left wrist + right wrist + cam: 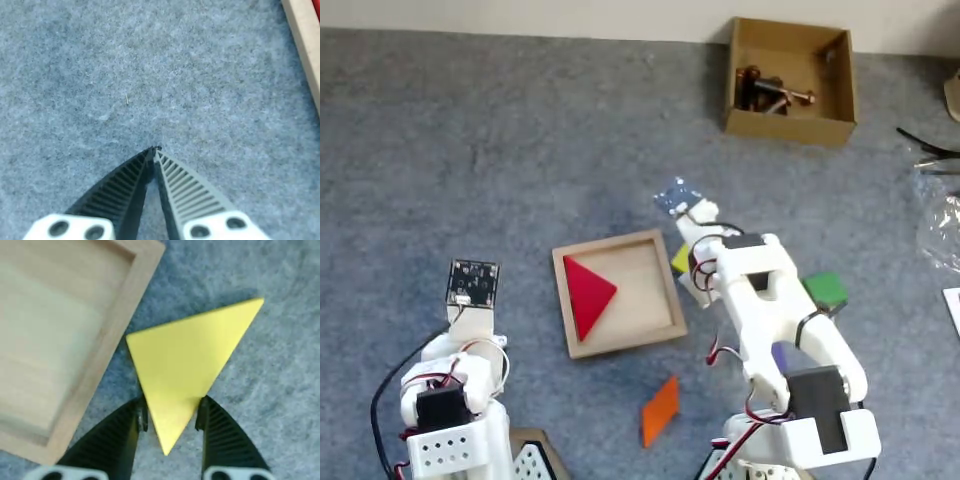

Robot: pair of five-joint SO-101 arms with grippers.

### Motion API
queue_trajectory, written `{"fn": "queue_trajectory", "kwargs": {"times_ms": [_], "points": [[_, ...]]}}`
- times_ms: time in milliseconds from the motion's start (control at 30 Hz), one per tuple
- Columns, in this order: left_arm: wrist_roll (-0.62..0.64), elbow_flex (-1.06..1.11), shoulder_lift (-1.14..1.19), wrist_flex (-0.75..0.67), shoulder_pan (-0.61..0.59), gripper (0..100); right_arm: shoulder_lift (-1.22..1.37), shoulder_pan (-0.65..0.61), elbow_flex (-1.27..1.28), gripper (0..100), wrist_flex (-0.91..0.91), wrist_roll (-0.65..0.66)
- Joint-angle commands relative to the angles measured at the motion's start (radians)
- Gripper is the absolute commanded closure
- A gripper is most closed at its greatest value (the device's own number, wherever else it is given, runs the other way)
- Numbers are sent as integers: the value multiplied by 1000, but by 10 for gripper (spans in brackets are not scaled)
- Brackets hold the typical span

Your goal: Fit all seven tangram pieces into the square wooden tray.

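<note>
Tray rim [107,357] just beside yellow triangle [187,357]; red triangle [586,293] inside.

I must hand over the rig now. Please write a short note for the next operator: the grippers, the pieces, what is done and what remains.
Left gripper: shut, empty, over the grey carpet, left of the tray in the high view.
Right gripper: shut on one corner of the yellow triangle, which is just outside the tray's right rim.
Done: the red triangle lies in the tray.
Loose on the carpet: green piece, orange piece, and a purple piece partly under the right arm.
Left: place the yellow triangle, then the other pieces.
</note>
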Motion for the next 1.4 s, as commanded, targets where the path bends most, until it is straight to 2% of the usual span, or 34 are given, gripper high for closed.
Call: {"fn": "queue_trajectory", "kwargs": {"times_ms": [0, 233, 367, 567, 733, 900, 1033, 1200, 1367], "points": [[3, 19, -5, 3, -13, 995, -10, -7, -51, 872, -21, -9], [3, 19, -5, 3, -13, 995, -10, 53, -58, 872, -16, 0], [3, 19, -5, 3, -15, 995, -10, 107, -56, 872, -16, 80], [3, 19, -5, 3, -15, 995, -10, 199, -59, 872, -16, 86], [3, 19, -5, 3, -15, 995, -10, 211, -61, 871, -18, 86], [3, 19, -5, 3, -15, 995, -12, 208, -97, 868, 13, 81], [3, 19, -5, 3, -15, 995, -13, 174, -186, 787, 142, 44], [3, 19, -5, 3, -15, 995, -12, 77, -309, 748, 272, 20], [3, 19, -5, 3, -15, 995, -8, -27, -349, 745, 278, 23]]}}
